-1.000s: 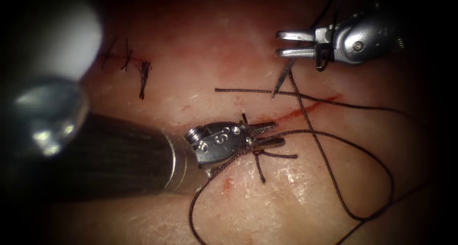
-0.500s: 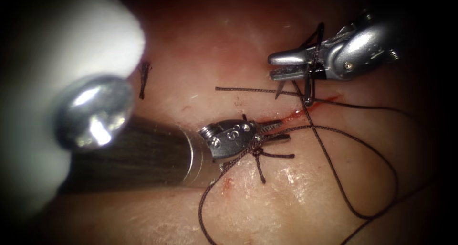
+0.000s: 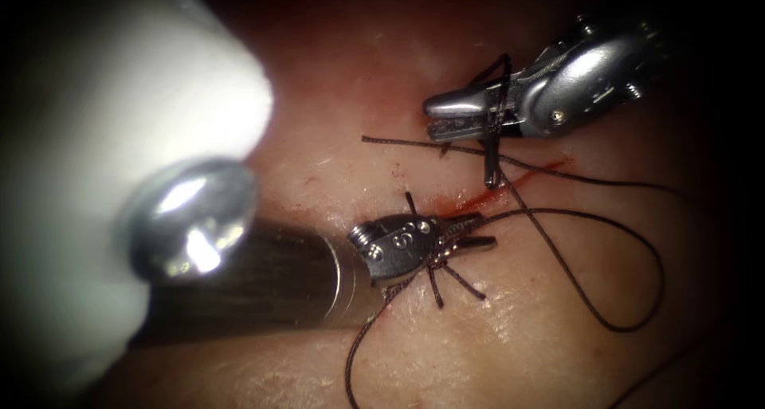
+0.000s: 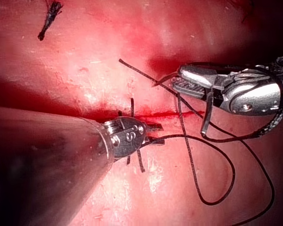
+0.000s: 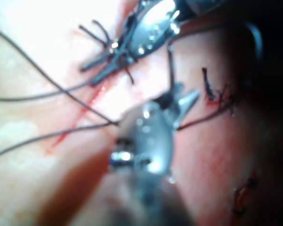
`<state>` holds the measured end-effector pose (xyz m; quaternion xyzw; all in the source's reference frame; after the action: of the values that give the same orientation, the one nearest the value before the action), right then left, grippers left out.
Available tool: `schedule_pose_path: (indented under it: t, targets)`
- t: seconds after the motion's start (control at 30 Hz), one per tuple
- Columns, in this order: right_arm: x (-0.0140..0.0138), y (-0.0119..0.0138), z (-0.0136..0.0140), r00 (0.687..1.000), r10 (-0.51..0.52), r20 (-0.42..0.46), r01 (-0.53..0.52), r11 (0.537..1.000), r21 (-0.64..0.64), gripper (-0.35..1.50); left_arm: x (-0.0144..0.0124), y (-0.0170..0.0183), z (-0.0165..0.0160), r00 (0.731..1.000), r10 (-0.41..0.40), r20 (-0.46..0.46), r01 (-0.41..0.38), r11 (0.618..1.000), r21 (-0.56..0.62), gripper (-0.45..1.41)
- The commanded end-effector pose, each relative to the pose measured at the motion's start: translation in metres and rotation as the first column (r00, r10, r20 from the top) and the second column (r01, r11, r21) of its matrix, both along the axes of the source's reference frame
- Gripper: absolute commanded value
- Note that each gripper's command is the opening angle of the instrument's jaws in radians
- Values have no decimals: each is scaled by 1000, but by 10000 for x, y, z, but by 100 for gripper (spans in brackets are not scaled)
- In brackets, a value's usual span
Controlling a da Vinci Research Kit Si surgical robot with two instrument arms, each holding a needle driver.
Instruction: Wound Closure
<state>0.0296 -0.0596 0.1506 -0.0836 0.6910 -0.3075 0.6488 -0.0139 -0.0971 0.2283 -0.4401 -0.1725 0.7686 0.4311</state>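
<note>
The cut [image 3: 498, 190] runs red across the tissue [image 3: 518, 361]. My left tool [image 3: 476, 228] lies on the cut with its jaws slightly apart over a tied stitch [image 3: 437, 257]; the thread [image 3: 637, 249] runs between them, clamped by nothing I can see. The left tool's jaws [image 4: 159, 133] stand the same in the left wrist view. My right tool [image 3: 434, 116] hovers right of and beyond it, its jaws slightly open. The needle [image 4: 205, 113] crosses the jaws, out of the tissue. A turn of thread lies around that tool [image 4: 177, 77].
The left tool's dark shaft [image 3: 263, 281] covers the tissue on the left. The thread makes a wide loop on the right and trails off the front edge [image 3: 351, 377]. A straight tail of thread [image 3: 398, 143] lies beyond the cut. An older stitch's cut ends [image 4: 49, 19] sit farther left.
The right tool's jaws, open a second ago, are still slightly open and the tool has moved left. The left tool has slid a little right, and the thread loop has shrunk.
</note>
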Motion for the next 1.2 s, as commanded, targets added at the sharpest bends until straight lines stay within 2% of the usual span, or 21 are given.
schedule_pose_path:
  t: [0.03,0.5,0.93,1.2]
  targets:
    - [9,-5,6,1000,1,-5,-1,1000,0,-35,-5,-11,4,1000,0,2,0,1000,5,22]
    - [9,-18,20,998,-52,34,53,998,-24,-35,4,-23,11,1000,-7,6,7,1000,19,22]
    - [1,-16,21,991,-127,49,130,990,-55,-35,8,-24,11,1000,-2,9,2,1000,20,22]
    - [-7,-2,20,993,-105,62,109,992,-68,-35,12,-26,10,1000,-3,7,3,1000,18,22]
